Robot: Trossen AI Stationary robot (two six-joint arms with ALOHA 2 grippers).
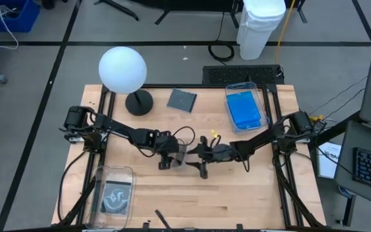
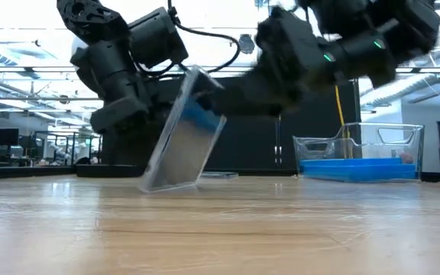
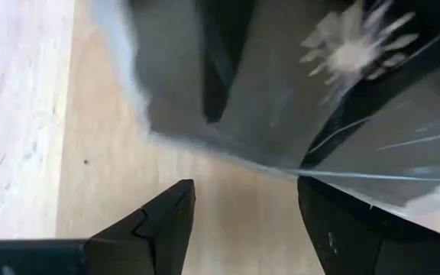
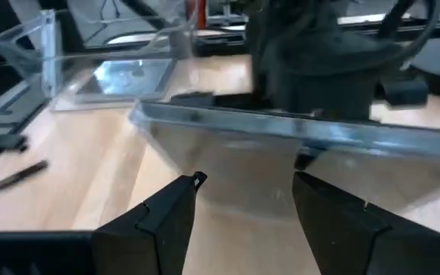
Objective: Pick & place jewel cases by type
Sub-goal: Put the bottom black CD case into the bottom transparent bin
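A clear-fronted grey jewel case (image 2: 182, 134) stands tilted at the table's middle. Its lower edge (image 2: 170, 185) is on the wood and its upper edge leans toward the right. My left gripper (image 3: 243, 191) is open and slants down just left of the case. My right gripper (image 4: 244, 179) is open and nearly level, and comes at the case from the right. Another dark case (image 1: 181, 100) lies flat at the far middle. Blue cases (image 1: 245, 111) lie in a clear bin at the far right. My left gripper has the case's corner (image 3: 312, 164) over one finger (image 3: 357, 229); whether it touches I cannot tell. My right gripper meets the leaning case's broad face just below its upper edge (image 4: 281, 130) with open fingertips (image 4: 193, 183), level from the right; the case rests tilted on its lower edge.
A white globe lamp (image 1: 122, 67) on a black base stands at the far left. A clear bin (image 1: 113, 190) holding a dark case sits at the near left. A thin black stick (image 1: 163, 219) lies at the near edge. Bare wood lies at the near right.
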